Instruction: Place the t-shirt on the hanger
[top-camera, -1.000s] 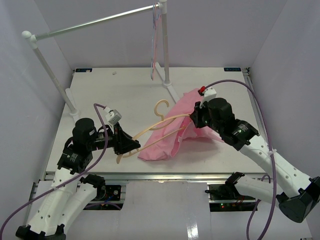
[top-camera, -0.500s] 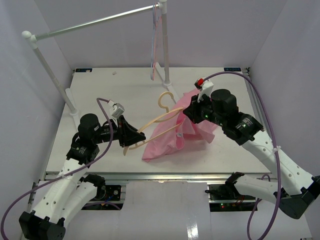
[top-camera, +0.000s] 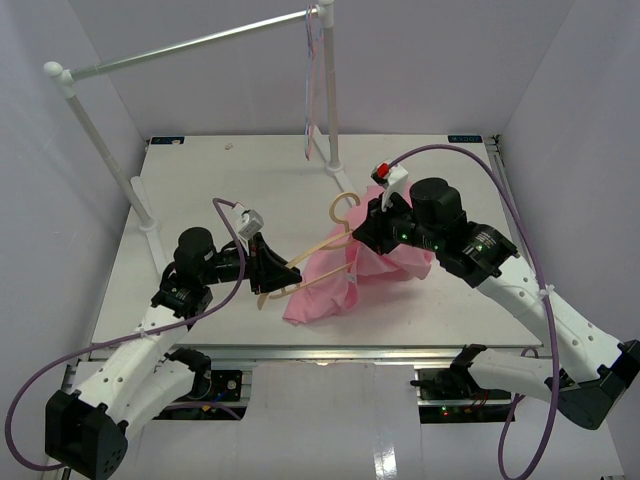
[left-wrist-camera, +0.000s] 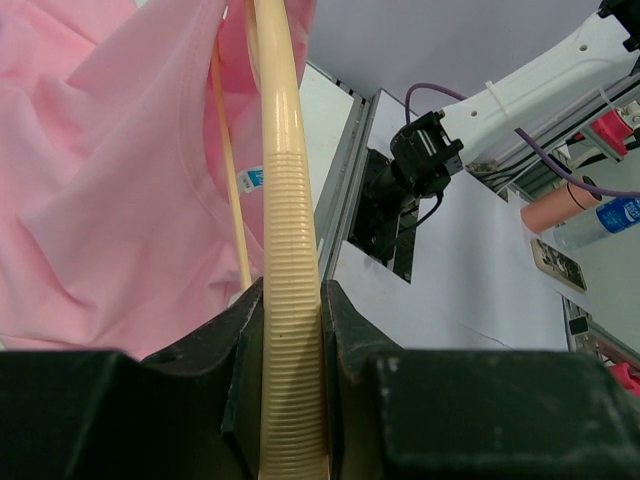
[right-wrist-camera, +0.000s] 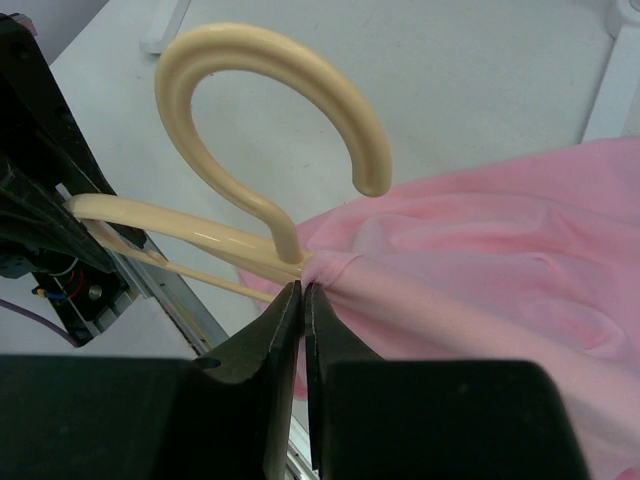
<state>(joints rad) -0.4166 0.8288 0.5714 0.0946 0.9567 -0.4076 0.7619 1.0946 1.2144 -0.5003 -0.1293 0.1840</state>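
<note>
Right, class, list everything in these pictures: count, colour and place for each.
t-shirt: one, light pink, mid-table, draped on the hanger.
hanger: one, pale tan, held mid-table between both arms.
rail: one, silver bar, white posts, back left.
thin hangers: count unclear, pink and blue, rail's right end.
table: one, white, beneath everything.
cables: two, purple, one per arm.
left arm: one, black and white, jaws shut on the hanger.
right arm: one, black and white, jaws shut on the t-shirt.

White table (top-camera: 200, 190), garment rack (top-camera: 329, 100), t-shirt (top-camera: 318, 298) partly resting
</note>
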